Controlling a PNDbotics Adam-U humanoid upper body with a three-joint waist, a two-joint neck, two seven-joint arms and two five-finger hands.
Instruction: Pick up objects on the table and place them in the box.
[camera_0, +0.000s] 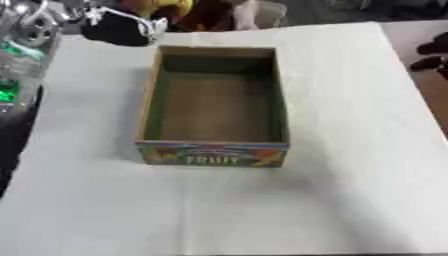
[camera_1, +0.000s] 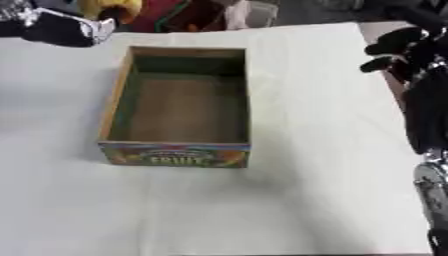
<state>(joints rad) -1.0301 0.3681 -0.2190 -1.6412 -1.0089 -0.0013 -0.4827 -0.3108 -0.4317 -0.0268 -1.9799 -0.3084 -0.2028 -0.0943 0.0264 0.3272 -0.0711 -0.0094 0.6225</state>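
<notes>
At the far left, the left hand (camera_0: 122, 27) sits above the table's far edge, a black shape with silver parts; the left eye view also shows the silver arm (camera_0: 26, 35) behind it down the left border, which the right eye view mostly crops. Whether its fingers are wide or narrow cannot be told. That hand holds a blurred yellow object, and just beyond the table (camera_0: 350, 150) lie blurred red objects (camera_1: 140, 12); their number cannot be made out. One box (camera_0: 214, 102) stands in the middle of the white-covered table, long side running away from the camera, open at the top, its brown floor bare, with "FRUIT" printed on the near wall. To the right, the right hand (camera_1: 398, 50) shows fully only in the right eye view, black fingers curled and holding nothing, off the table's right edge, well apart from the box; the left eye view catches only its fingertips.
</notes>
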